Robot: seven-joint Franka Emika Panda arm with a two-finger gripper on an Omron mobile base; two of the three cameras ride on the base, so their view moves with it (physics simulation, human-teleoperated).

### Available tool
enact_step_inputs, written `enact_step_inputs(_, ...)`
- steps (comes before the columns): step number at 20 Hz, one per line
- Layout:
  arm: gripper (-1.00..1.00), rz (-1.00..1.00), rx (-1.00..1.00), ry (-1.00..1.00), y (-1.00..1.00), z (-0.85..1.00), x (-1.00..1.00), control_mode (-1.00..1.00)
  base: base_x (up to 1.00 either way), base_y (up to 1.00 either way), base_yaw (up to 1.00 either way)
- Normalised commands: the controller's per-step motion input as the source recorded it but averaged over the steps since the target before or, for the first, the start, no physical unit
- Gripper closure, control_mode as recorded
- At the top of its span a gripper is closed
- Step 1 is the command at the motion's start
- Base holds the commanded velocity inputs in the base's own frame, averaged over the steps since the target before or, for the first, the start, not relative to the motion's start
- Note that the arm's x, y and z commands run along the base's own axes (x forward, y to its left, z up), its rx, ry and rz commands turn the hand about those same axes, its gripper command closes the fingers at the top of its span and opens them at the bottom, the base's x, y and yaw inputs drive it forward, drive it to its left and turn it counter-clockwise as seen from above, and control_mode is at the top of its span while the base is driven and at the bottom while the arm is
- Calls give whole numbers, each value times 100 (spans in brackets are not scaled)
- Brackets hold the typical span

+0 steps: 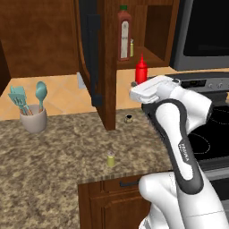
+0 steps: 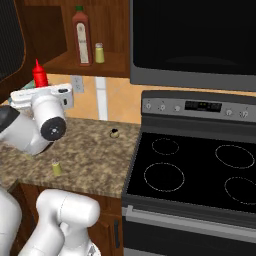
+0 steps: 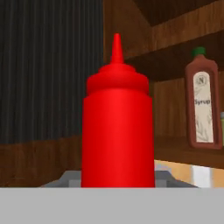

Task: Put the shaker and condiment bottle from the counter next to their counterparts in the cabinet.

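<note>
Condiment bottle (image 3: 117, 131) upright in gripper (image 1: 139, 86) (gripped)

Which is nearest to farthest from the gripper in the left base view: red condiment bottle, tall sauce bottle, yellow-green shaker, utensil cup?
1. Condiment bottle: upright in the gripper, held.
2. Tall sauce bottle: above, on the cabinet shelf.
3. Shaker: below on the counter, near its front edge.
4. Utensil cup: far left on the counter.
</note>
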Motion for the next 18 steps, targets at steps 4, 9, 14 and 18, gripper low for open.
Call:
enact_step_inputs(4,100,-17,-1,0,2,90,-1,-100,0,0,0)
enact_step_inputs(9,100,-1,0,1,0,3,0,-100,0,0,0)
enact_step_inputs(14,100,0,0,2,-2,2,49,-100,0,0,0)
enact_step_inputs(18,100,0,0,0,-2,10,62,-100,0,0,0)
